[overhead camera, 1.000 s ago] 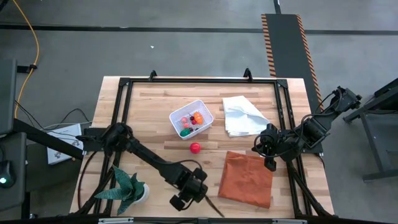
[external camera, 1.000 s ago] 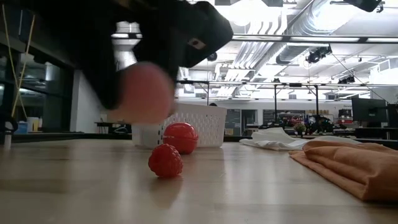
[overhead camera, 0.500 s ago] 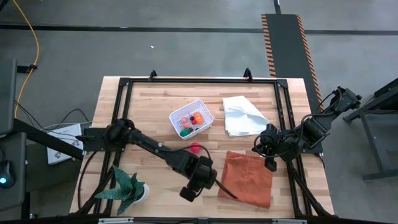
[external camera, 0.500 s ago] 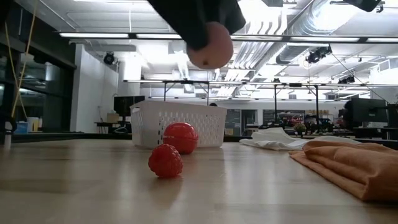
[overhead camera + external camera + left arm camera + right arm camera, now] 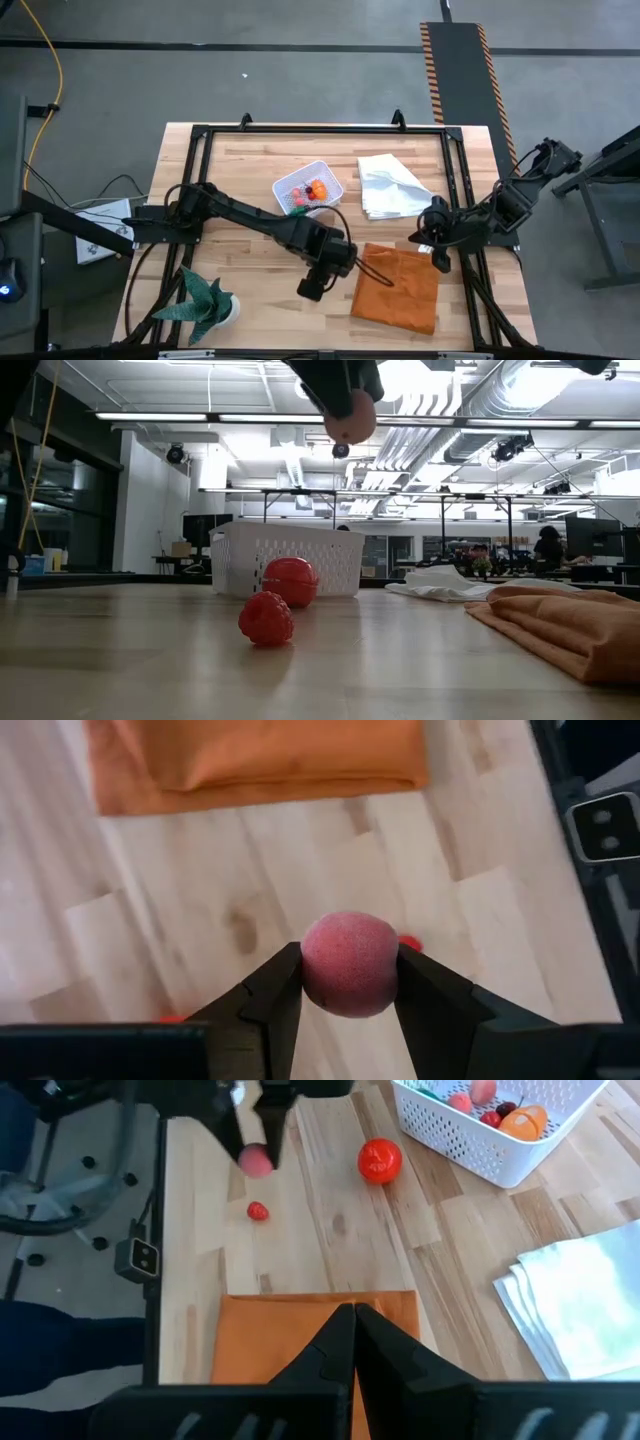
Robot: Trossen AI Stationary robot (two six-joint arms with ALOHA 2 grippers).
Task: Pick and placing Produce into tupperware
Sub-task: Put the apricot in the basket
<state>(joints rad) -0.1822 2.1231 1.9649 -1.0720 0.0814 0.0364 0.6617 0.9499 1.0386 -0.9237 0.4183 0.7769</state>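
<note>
Two cloths lie on the light wooden plank worktop (image 5: 250,160), which has a black frame along its edges: an orange cloth (image 5: 396,288) toward the near right and a white cloth (image 5: 390,187) beyond it. A green potted plant (image 5: 207,303) stands at the near left corner. Beyond the worktop the low view shows a large hall with ceiling ducts and strip lights.

Tupperware (image 5: 307,190): a white perforated tub with rounded corners, near the far centre of the worktop, its long axis running diagonally across the planks. It holds several small pieces of produce, among them one orange and one green.

Left gripper (image 5: 349,982): raised above the worktop near its middle, just left of the orange cloth. Its fingers are closed on a matte pink ball (image 5: 349,964).

On the worktop, a red tomato-like ball (image 5: 379,1161) sits just beside the tub, and a small red raspberry (image 5: 258,1211) lies nearer the front, apart from it.

Right gripper (image 5: 354,1318): hangs over the orange cloth's right side, fingers pressed together, holding nothing.
</note>
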